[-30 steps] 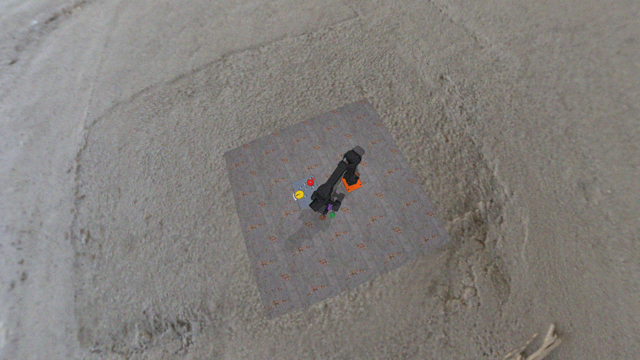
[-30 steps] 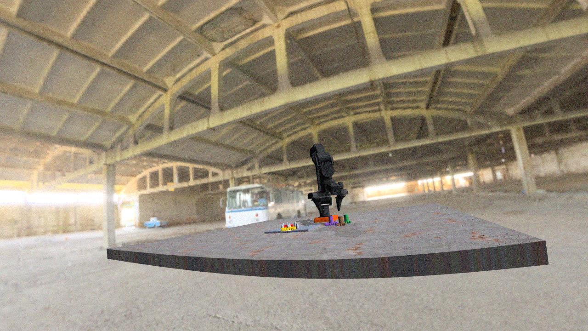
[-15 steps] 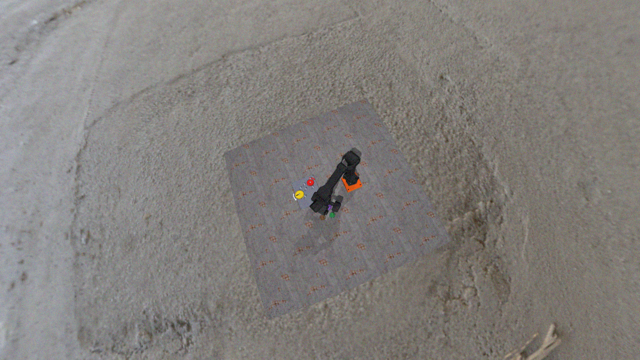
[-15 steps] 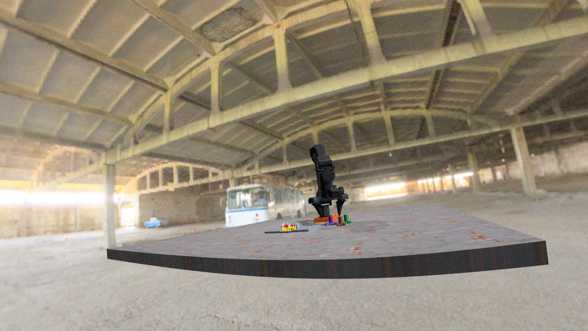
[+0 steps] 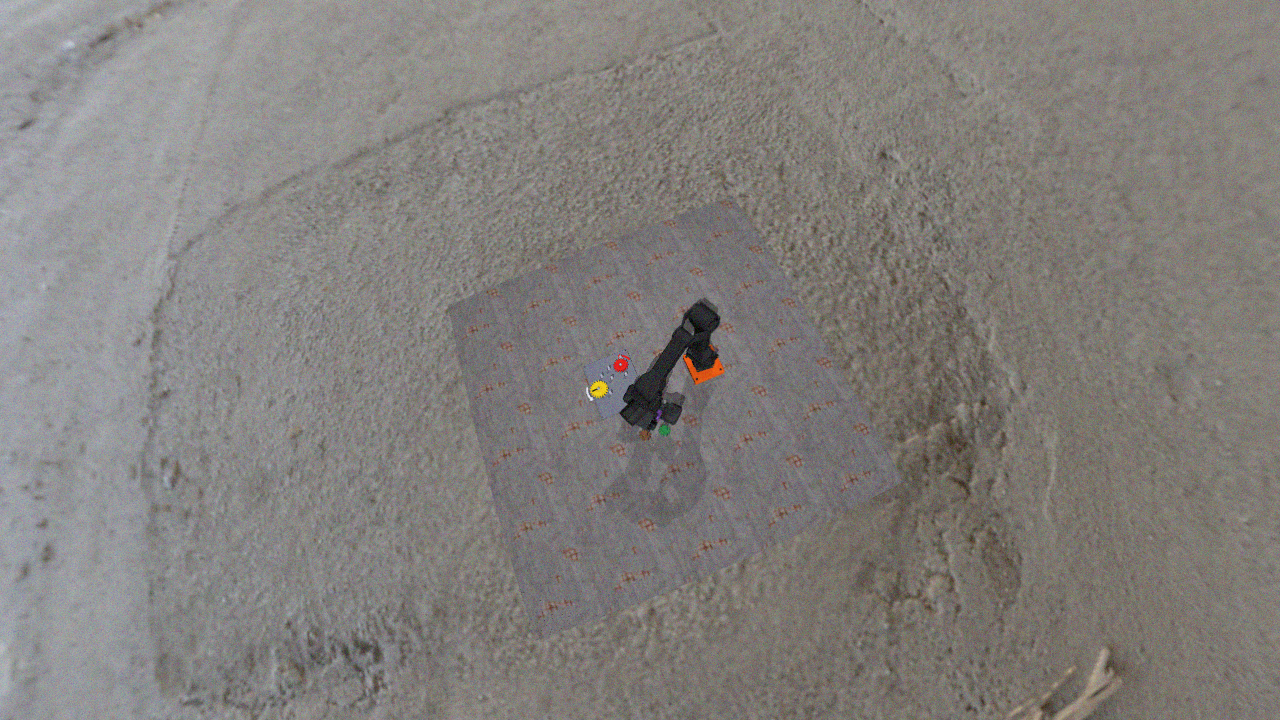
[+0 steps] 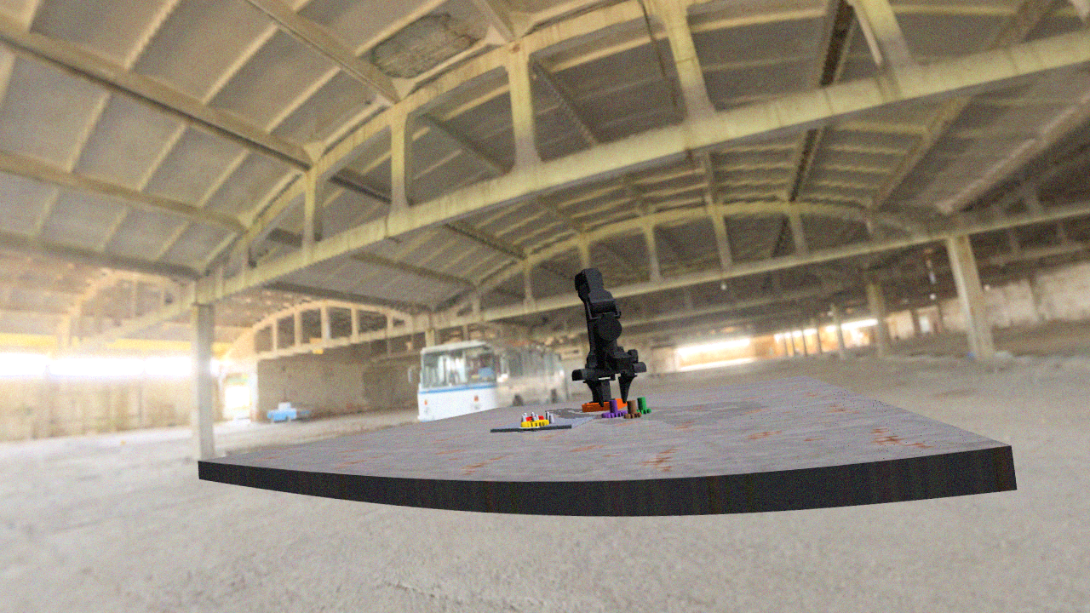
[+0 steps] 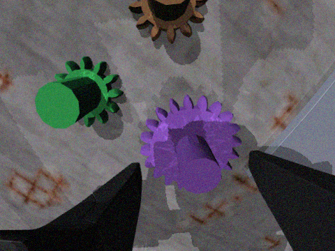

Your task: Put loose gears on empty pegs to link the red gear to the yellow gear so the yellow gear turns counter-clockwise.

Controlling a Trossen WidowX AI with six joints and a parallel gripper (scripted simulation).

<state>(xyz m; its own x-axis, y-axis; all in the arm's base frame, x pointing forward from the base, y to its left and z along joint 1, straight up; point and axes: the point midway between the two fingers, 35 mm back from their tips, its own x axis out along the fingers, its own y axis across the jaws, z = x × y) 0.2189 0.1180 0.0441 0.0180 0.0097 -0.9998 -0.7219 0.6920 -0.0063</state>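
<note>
The purple gear (image 5: 659,415) (image 6: 611,409) (image 7: 195,143) stands on the table (image 5: 716,537) (image 6: 762,449), just beside the board (image 5: 609,411) (image 6: 502,430) (image 7: 314,118). The gripper's (image 6: 614,402) (image 7: 195,160) jaws are spread either side of it, pinching nothing. The green gear (image 5: 664,430) (image 6: 643,406) (image 7: 87,94) and brown gear (image 5: 645,435) (image 6: 632,409) (image 7: 171,19) stand near it, so all three still need placing (a grasp on the purple one looks next). On the board, the red gear (image 5: 621,365) and yellow gear (image 5: 598,391) have no visible link. From above, the arm (image 5: 664,362) (image 6: 602,328) partly hides the purple gear; the wrist view cuts off the brown one, and the pegs are too small to count.
</note>
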